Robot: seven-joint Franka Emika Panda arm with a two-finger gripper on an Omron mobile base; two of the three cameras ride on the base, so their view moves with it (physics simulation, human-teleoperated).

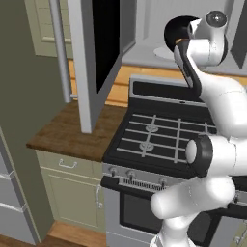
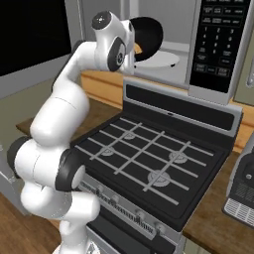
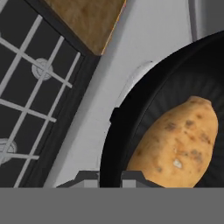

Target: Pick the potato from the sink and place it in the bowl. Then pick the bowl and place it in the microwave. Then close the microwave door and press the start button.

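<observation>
The tool (image 3: 109, 177) is pinching the rim of the black bowl (image 2: 149, 32), one fingertip on each side of the wall, so the potato (image 3: 177, 142) rides inside untouched. The bowl hangs at the mouth of the microwave (image 2: 218, 44), above its white turntable (image 2: 161, 60); the microwave door (image 1: 91, 58) stands swung wide over the wooden counter left of the gas stove (image 2: 149, 158).

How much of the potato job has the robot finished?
Done: the potato already lies in the black bowl. In hand: the gripper pinches the bowl's rim and holds it up inside the open microwave, above the white turntable. Left: set the bowl down, let go, shut the microwave door, which stands wide open, and press start.
</observation>
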